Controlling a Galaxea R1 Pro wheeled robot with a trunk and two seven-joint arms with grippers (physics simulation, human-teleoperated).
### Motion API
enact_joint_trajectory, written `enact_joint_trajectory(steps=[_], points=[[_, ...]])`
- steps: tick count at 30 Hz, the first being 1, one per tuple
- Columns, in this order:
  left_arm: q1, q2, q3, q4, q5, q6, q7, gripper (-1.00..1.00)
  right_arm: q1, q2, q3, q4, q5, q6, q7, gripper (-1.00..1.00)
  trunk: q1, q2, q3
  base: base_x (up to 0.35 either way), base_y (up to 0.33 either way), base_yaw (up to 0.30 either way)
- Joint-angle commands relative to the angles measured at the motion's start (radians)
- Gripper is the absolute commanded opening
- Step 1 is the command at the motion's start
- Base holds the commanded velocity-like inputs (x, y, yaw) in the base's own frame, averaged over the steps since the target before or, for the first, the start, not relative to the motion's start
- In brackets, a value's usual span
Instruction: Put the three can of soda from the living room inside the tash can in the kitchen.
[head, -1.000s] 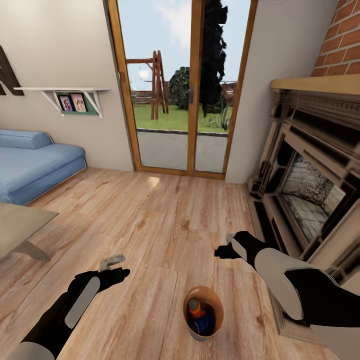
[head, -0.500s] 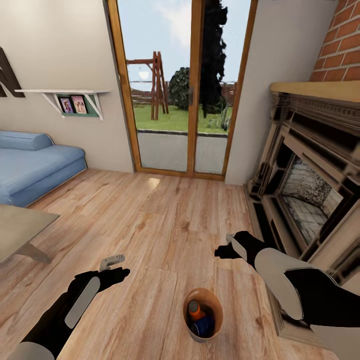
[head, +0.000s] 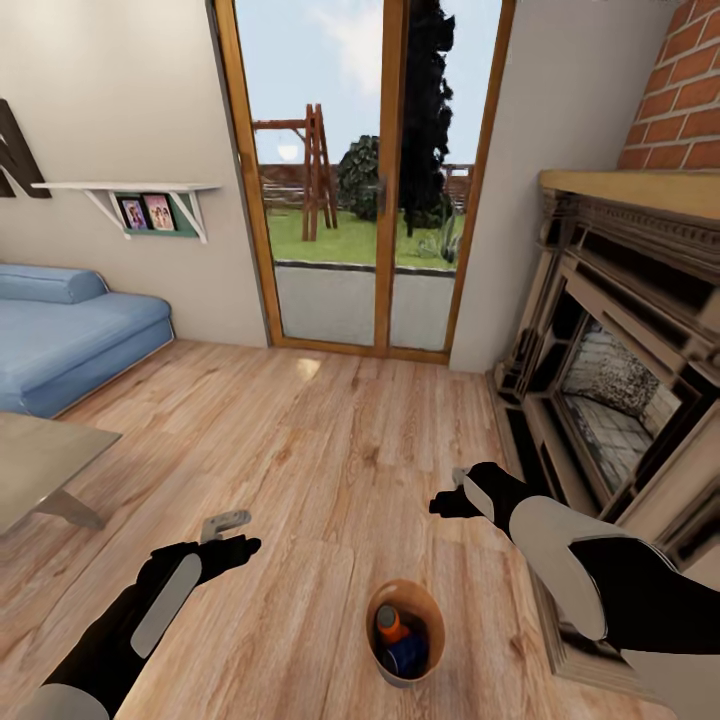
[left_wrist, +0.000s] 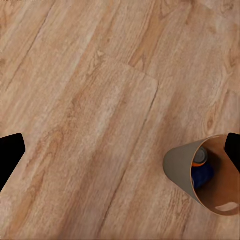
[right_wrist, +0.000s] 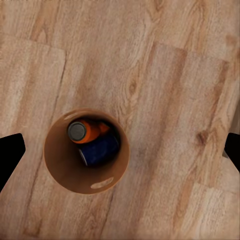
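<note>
Wood plank floor (head: 330, 450) — glass doors (head: 365, 180), brick fireplace (head: 620, 330) beside.

Light wood plank floor (head: 330, 450) with darker grain streaks. Small round bin (head: 405, 632), grey-beige outside, glossy brown inside, holding an orange can (head: 392, 624) with a silver top and a dark blue can (head: 410, 652). Black arms with pale grey panels. Far left, light blue sofa (head: 70, 335) under a white shelf (head: 125, 186). Orange-brown door frames (head: 390, 180) around green lawn and blue sky. Right, red brick (head: 680, 90) above a dark-and-cream fireplace (head: 610, 370).
</note>
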Motion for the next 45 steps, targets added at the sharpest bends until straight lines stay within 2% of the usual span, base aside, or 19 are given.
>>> enact_joint_trajectory(steps=[1,14,40,45], points=[[0.0,0.0,-0.001,0.0,0.0,0.0,0.0,1.0,0.0,0.0,0.0,0.0,0.0,0.0,0.0,1.0,-0.004,0.007,0.003,0.0,0.0,0.0],[0.0,0.0,-0.003,-0.001,0.0,-0.001,-0.001,1.0,0.0,-0.004,0.0,0.0,0.001,0.0,0.0,1.0,-0.054,0.098,0.044,0.0,0.0,0.0],[0.0,0.0,-0.003,0.0,0.0,-0.001,0.0,1.0,0.001,-0.003,0.004,0.001,0.004,0.001,-0.008,1.0,-0.054,0.098,0.044,0.0,0.0,0.0],[0.0,0.0,-0.003,0.0,0.0,-0.001,0.0,1.0,0.023,-0.003,0.003,-0.002,0.004,0.0,-0.013,1.0,-0.058,0.105,0.047,0.0,0.0,0.0]])
